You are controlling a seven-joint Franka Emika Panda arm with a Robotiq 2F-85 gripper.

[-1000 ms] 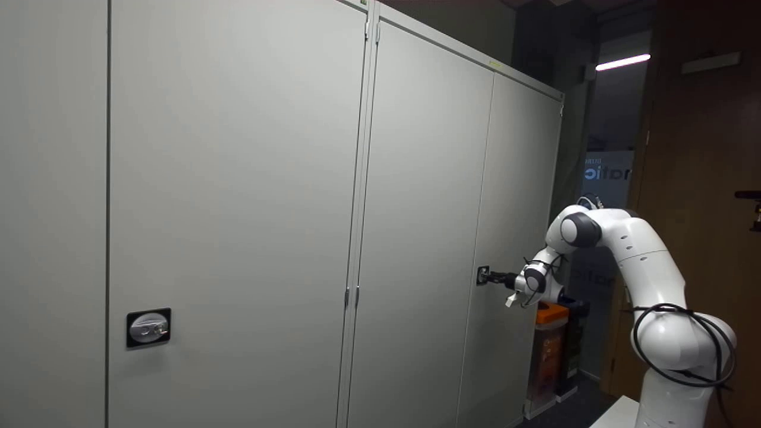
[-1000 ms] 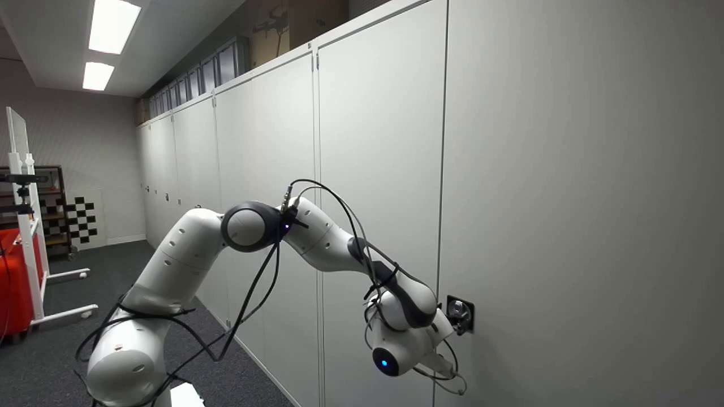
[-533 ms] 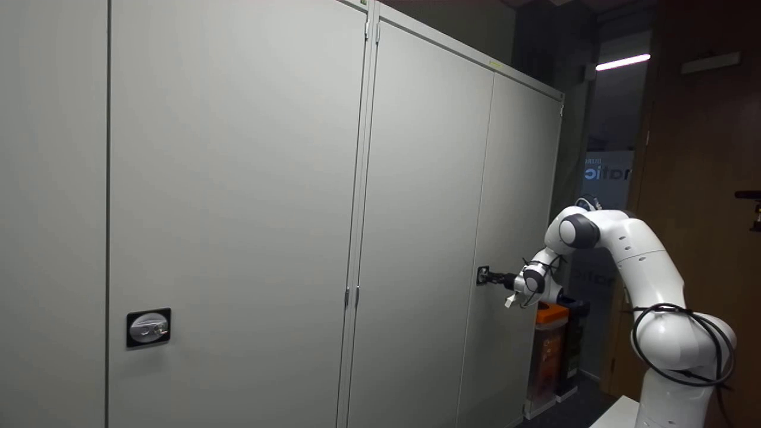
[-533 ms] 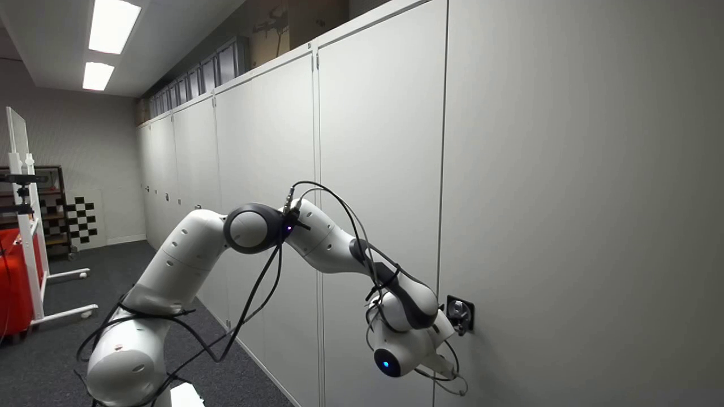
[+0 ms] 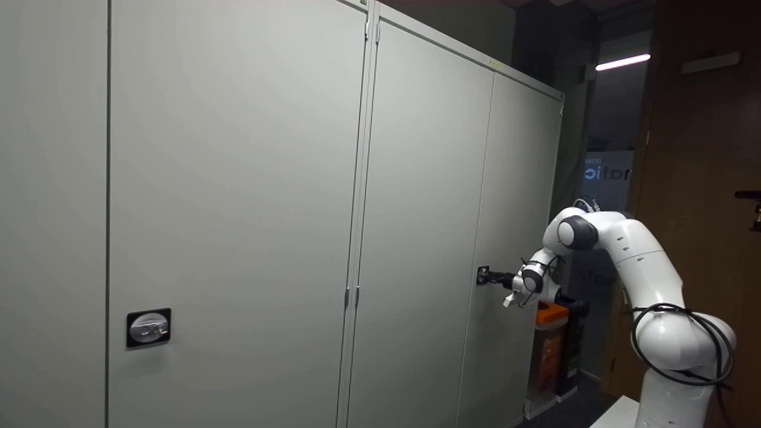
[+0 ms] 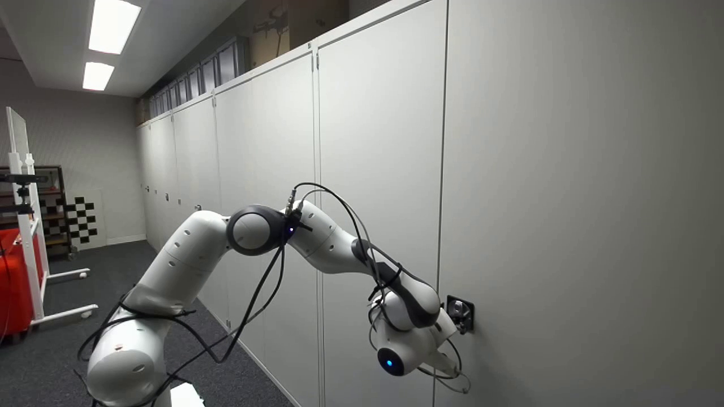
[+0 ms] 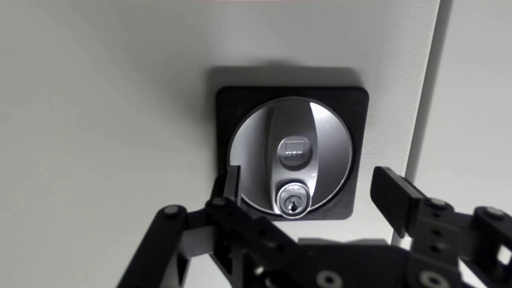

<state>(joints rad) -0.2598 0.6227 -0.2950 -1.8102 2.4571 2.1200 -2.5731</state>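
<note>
On the cabinet door (image 7: 100,120), beside its seam (image 7: 427,104), a round silvery knob (image 7: 291,156) sits in a black plate (image 7: 344,210), with the hand (image 7: 308,176) spread wide before it. It looks stiff, smooth and perhaps slippery, best pinched across its raised central bar (image 7: 294,120).

We see a grey cabinet door (image 7: 100,120) carrying a square black plate (image 7: 353,105) with a round silver handle (image 7: 294,154) (keyhole (image 7: 294,205) near its edge).
</note>
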